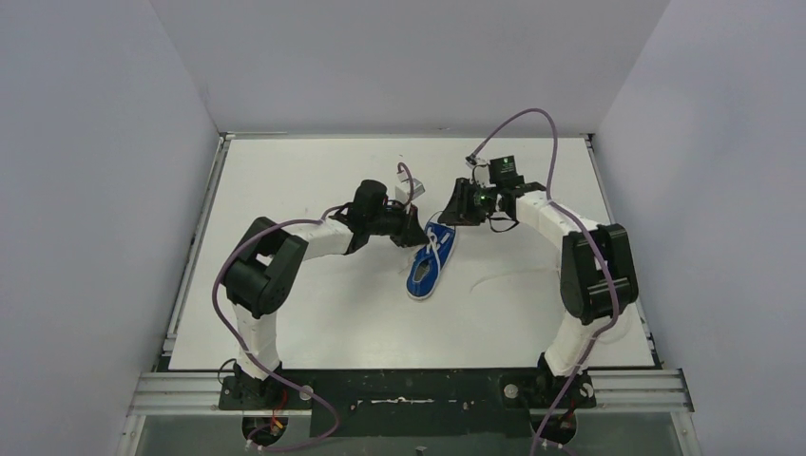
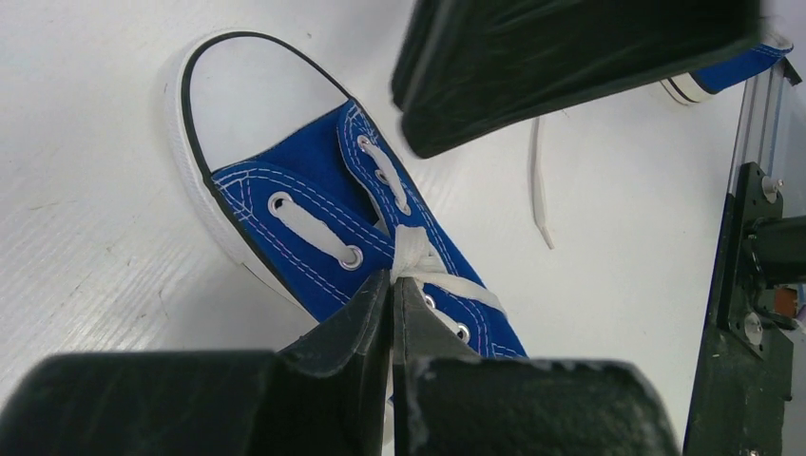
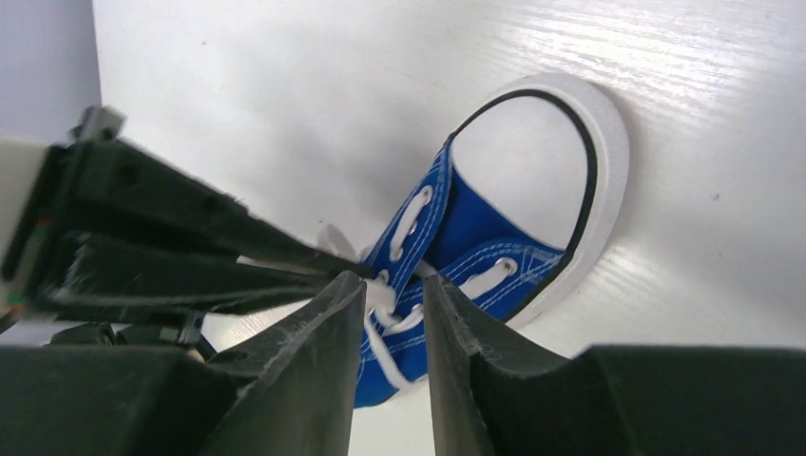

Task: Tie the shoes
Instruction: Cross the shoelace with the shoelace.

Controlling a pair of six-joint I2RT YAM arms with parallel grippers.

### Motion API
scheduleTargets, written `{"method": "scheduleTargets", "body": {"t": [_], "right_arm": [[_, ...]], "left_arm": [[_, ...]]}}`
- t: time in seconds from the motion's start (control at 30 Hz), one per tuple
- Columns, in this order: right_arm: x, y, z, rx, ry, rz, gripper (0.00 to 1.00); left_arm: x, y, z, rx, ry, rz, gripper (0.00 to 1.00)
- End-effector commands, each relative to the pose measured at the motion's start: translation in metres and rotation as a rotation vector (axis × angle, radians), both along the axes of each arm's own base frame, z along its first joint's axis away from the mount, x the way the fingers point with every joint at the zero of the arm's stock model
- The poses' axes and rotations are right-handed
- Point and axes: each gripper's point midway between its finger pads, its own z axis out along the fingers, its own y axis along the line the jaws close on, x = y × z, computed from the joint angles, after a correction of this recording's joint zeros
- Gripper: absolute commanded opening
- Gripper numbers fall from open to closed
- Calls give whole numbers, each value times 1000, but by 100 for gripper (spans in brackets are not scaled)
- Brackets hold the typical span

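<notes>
One blue shoe [image 1: 428, 271] with a white toe cap lies mid-table, toe away from the arms' bases. My left gripper [image 1: 419, 235] comes in from the left over its laces. In the left wrist view its jaws [image 2: 392, 277] are pressed together on the white lace [image 2: 413, 252] at the crossing above the shoe [image 2: 304, 190]. My right gripper [image 1: 445, 218] hangs just beyond from the right. In the right wrist view its jaws [image 3: 393, 280] stand apart, with a lace strand [image 3: 380, 302] loose between them over the shoe [image 3: 475, 228]. A free lace end [image 2: 540, 180] trails on the table.
A blue and white edge of another shoe [image 2: 732, 71] shows at the top right of the left wrist view, near the metal rail [image 2: 751, 247]. A thin white lace [image 1: 494, 275] lies on the white table [image 1: 314, 313] right of the shoe. Grey walls surround the table.
</notes>
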Motion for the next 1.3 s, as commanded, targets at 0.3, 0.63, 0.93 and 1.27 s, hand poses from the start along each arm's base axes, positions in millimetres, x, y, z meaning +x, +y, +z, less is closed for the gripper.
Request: {"method": "scheduleTargets", "body": {"t": [0.3,0.63,0.93,1.27], "right_arm": [[-4,24,-22,77,179,212,24],[-29,33,-8,165,179,273,19],[-29,36,2,212,157,255,23],[-28,32,-10,173,178,241,23]], "left_arm": [[11,-5,44,-55,-179,-23,0],[11,-8,45,-59,-182,-41,0],[9,-9,44,-64,-166,-55,0],[9,-13,48,-84,-160,-62,0]]}}
